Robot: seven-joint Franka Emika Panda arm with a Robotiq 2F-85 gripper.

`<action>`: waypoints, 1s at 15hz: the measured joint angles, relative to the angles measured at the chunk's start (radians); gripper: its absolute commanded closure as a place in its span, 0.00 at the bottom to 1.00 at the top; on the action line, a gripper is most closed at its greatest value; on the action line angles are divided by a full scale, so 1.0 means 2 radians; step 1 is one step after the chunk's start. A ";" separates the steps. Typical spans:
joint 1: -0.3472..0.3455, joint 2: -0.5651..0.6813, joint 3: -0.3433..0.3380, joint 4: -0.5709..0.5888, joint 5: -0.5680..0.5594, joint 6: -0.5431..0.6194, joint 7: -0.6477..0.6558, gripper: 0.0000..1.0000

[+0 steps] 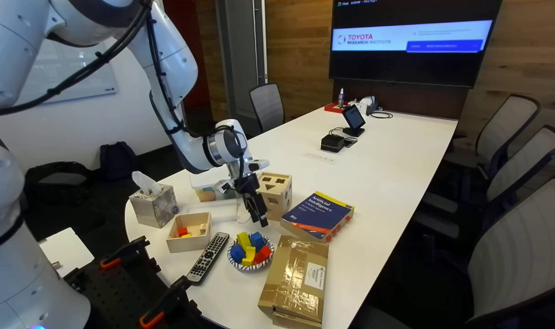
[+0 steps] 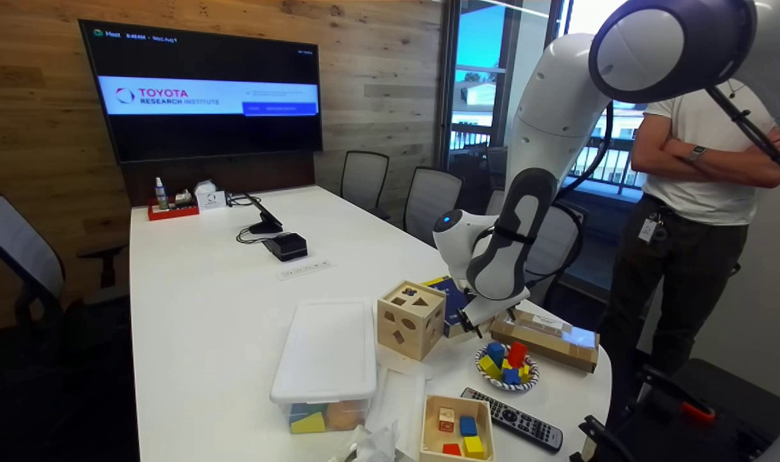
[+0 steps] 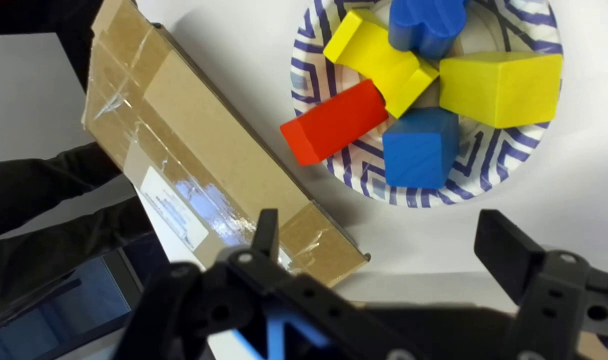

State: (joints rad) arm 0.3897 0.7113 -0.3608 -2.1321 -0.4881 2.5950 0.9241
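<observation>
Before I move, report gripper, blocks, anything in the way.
Gripper open, holding nothing. Five blocks in the patterned bowl, gripper touching none. Cardboard box close beside bowl, might crowd that side.

blocks (image 3: 419, 157): smooth wood | carton (image 3: 223, 150): cardboard (tape (image 3: 206, 197) glossy) | claw (image 3: 376, 230): matt

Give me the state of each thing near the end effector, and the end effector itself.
End effector: open, holding nothing.
Patterned bowl: upright, five blocks visible.
Wooden tray: uncovered, partly filled.
Plastic bin: closed, things visible inside.
Cardboard box: taped, lying flat.
Book: closed, lying flat.
Remote: lying face up.
Tissue box: tissue sticking out.
Shape-sorter cube: upright; contents unclear.
</observation>
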 measured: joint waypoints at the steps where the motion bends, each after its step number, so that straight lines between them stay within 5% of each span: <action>1: -0.001 -0.002 -0.001 -0.006 -0.004 0.006 0.000 0.00; 15: -0.001 -0.018 -0.009 -0.047 -0.007 0.038 0.000 0.00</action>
State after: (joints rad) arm 0.3872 0.6754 -0.3789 -2.2258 -0.5020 2.6712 0.9241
